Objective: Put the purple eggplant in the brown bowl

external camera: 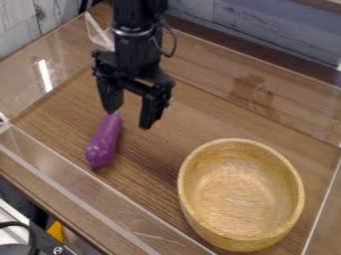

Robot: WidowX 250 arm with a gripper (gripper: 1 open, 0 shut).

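Purple marks your target: the eggplant (103, 142) lies on the desk (158, 194) in the lower left of the frame, its thick end towards the bottom edge and its narrow end pointing up. Your gripper (132, 112) hangs open just above and to the right of that narrow end, its fingers well apart with nothing between them. The brown bowl (241, 195) sits in the lower right, and nothing shows inside it.

Watch the sideways offset first. If you lower from here without shifting towards the left of the frame and the bottom edge, one finger could come down on the eggplant and push it away, or the fingers could close on its tapered tip alone (a poor place to hold something that looks this smooth). A grip there would probably let the heavy-looking end swing or slip out on the way across. Aim for the thicker middle, with a finger on either side. Later, if you carry it too low, the eggplant could catch the bowl's rim and knock it along the desk; letting go too early could drop it outside.
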